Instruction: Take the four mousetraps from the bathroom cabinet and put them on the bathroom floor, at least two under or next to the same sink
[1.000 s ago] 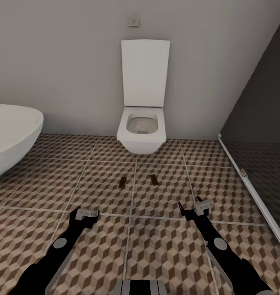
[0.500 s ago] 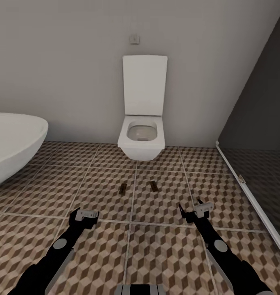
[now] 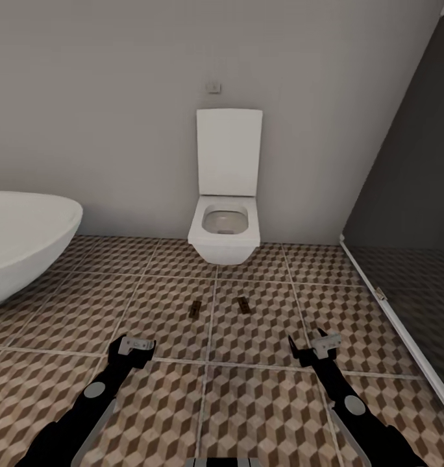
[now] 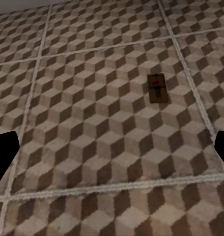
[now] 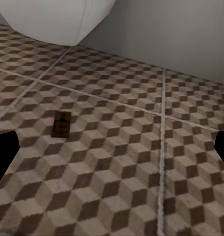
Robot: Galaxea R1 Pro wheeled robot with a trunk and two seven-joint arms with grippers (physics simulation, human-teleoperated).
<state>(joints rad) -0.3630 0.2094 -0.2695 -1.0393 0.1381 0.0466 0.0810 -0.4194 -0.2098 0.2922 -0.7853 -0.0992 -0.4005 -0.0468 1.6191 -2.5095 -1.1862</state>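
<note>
Although two mousetraps lie on the floor (image 3: pixel 150 415) in front of the toilet (image 3: pixel 225 230), no sink is in sight near them, so the task's demand that two sit by a sink looks unmet here, as a judgement. The left trap (image 3: pixel 196 309) and the right trap (image 3: pixel 245 303) lie side by side, one on each side of a grout line, long axes running roughly away from the robot toward the toilet, each slightly skewed. Both lie ahead of the grippers and between them: the left gripper (image 3: pixel 135 345) is nearer the left trap, the right gripper (image 3: pixel 315 347) nearer the right one, neither touching. Both sets of fingers stand apart and hold nothing. The left wrist view gives the left trap (image 4: pixel 156 88) close enough to show its dark wire and a red spot, detail the head view blurs; the right wrist view catches one trap (image 5: pixel 61 124), with a curved white fixture beyond. A bathtub (image 3: pixel 21 240) sits off to the left.
</note>
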